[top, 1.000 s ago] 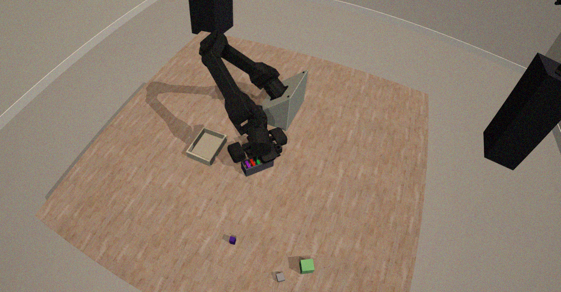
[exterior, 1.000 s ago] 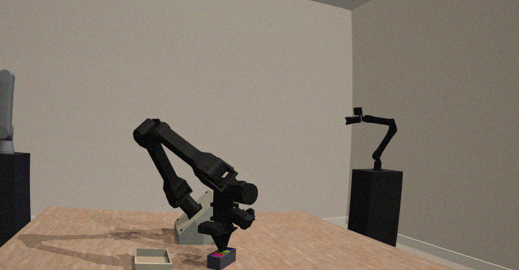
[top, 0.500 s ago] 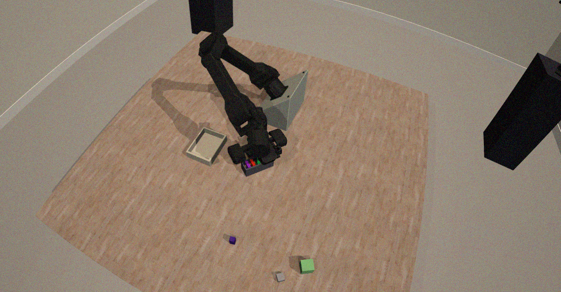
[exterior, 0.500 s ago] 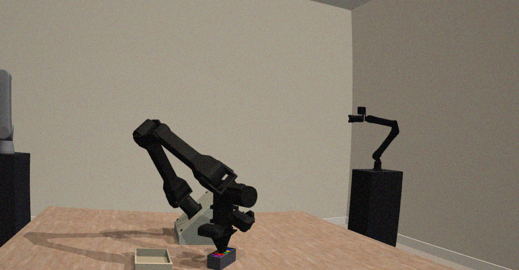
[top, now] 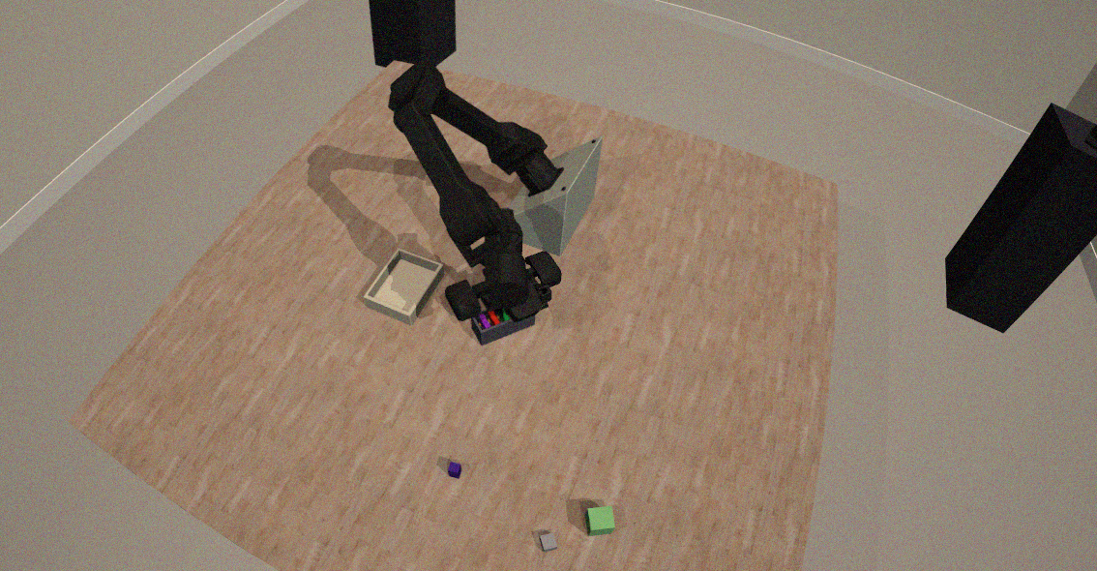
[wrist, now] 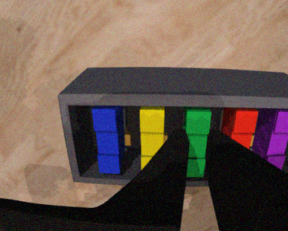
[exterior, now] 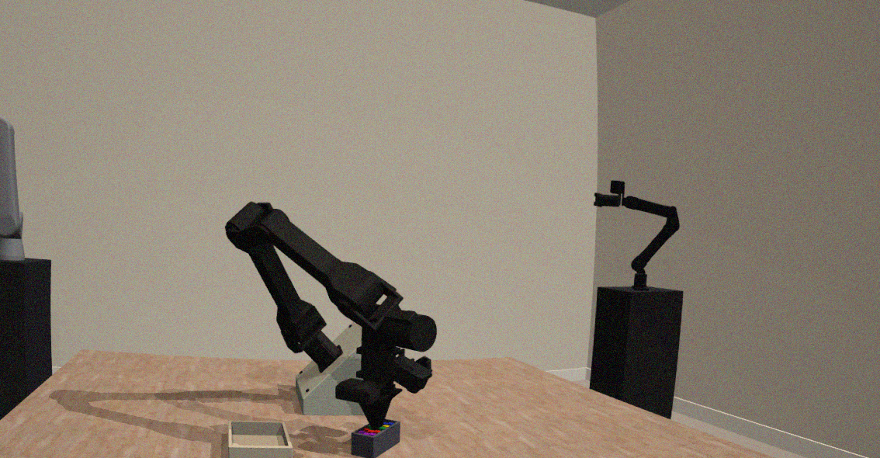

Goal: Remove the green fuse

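The green fuse (wrist: 198, 120) (top: 505, 315) stands upright in the middle of the dark fuse block (wrist: 172, 85) (top: 507, 329) (exterior: 387, 442). My gripper (wrist: 195, 139) (exterior: 377, 425) points down into the block and is shut on the green fuse, one finger on each side. The fingers reach into the narrow gaps beside the yellow fuse (wrist: 152, 120) and the red fuse (wrist: 246, 121); whether they touch those I cannot tell. The hand hides much of the block in the top view. The beige tray (top: 390, 314) (exterior: 259, 452) is empty, left of the block.
A blue fuse (wrist: 107, 120) and a purple fuse (wrist: 285, 121) stand at the outer slots. A small purple cube (top: 455, 470), a green cube (top: 600, 520) and a grey cube (top: 548, 541) lie far in front. A grey-green wedge (top: 578, 198) (exterior: 326, 387) stands behind the block.
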### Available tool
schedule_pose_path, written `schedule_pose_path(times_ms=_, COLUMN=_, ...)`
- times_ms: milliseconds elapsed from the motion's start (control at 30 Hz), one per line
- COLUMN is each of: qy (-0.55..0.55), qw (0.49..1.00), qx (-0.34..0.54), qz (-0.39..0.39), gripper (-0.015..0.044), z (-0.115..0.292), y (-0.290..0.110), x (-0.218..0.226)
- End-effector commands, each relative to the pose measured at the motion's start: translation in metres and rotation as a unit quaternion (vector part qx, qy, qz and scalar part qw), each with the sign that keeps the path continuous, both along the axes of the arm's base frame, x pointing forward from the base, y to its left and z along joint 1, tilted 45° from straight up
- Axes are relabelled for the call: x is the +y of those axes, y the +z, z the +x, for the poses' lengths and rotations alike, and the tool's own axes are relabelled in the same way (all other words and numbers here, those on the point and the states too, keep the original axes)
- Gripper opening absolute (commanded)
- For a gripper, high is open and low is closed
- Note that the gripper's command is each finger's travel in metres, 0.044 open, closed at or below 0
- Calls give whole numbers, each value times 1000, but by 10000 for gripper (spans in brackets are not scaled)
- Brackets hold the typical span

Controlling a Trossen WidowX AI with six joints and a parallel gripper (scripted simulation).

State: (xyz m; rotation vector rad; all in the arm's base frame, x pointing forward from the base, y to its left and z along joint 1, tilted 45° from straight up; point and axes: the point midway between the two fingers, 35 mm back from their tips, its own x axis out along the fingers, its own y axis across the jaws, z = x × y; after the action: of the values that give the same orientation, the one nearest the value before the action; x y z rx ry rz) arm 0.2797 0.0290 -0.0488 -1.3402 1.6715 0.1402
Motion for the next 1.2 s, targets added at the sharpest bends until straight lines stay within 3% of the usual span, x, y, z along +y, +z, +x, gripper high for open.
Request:
schedule_pose_path(times_ms=0, qy=-1, qw=1000, qx=-1, qz=1, gripper=0, z=0, y=1, x=2)
schedule_pose_path(times_ms=1167, qy=0, qw=1000, qx=-1, qz=0, gripper=0, z=-1, y=13, x=14)
